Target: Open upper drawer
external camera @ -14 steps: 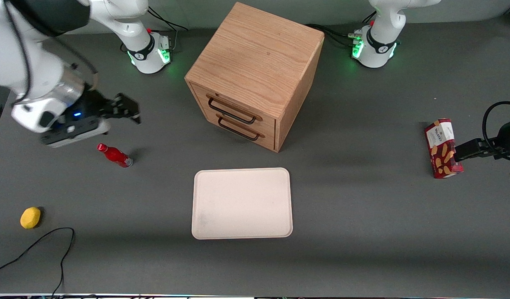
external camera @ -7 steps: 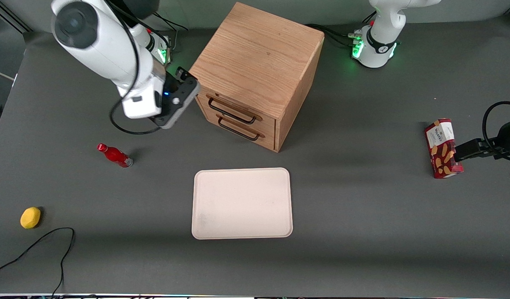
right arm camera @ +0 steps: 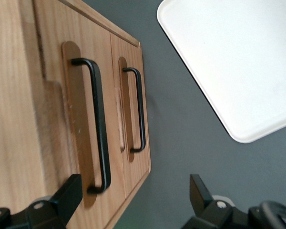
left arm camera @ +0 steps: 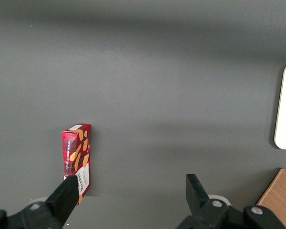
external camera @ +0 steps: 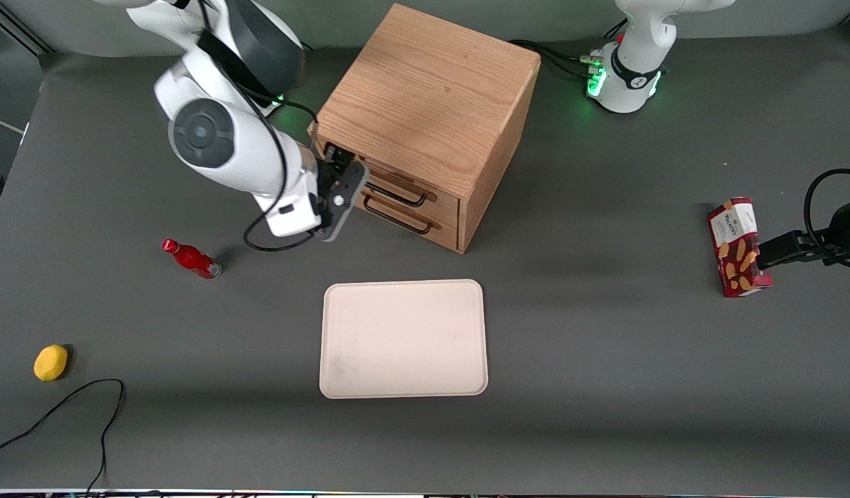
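Start at 9 o'clock in the front view: your gripper (external camera: 336, 164) hangs at the working-arm end of the cabinet (external camera: 431, 97) front, level with the drawers. In the wrist view its 2 fingers (right arm camera: 69, 195) stand spread wide apart with nothing between them, so it is released, not gripping.

Moving toward 3 o'clock, the upper drawer (external camera: 397, 181) sits fully closed directly under the cabinet top, with the lower drawer (external camera: 405, 220) just beneath it. Its black wire handle (right arm camera: 97, 129) lies ahead of the fingers, one end close by a fingertip. The long axis of the bar runs along the drawer front, away from the gripper toward the parked arm's end.

My read: you are off the end of the bar, not centred on it. Shift along that axis before closing.

Toward 6 o'clock, nearer the front camera, lies the white tray (external camera: 404, 339).
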Controlling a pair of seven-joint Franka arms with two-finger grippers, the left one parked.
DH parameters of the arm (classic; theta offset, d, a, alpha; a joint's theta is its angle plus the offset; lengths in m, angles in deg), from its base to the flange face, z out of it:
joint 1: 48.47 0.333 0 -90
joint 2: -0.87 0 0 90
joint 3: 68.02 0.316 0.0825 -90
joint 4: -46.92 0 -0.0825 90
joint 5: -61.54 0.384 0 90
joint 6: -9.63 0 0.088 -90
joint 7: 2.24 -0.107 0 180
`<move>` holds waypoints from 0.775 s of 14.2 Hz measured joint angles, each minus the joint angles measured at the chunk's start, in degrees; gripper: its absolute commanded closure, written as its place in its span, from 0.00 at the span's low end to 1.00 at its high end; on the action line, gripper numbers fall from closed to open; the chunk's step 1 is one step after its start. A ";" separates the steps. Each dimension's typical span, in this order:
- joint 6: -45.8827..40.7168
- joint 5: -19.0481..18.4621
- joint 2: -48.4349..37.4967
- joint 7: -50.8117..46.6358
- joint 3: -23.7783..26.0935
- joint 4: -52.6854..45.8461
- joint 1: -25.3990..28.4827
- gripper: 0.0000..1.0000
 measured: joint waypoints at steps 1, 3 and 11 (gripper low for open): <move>1.52 0.01 0.21 0.00 0.01 1.17 0.45 0.00; 3.81 0.02 0.73 0.00 0.03 2.78 1.37 0.00; 11.52 0.06 1.94 0.00 0.03 7.95 2.39 0.00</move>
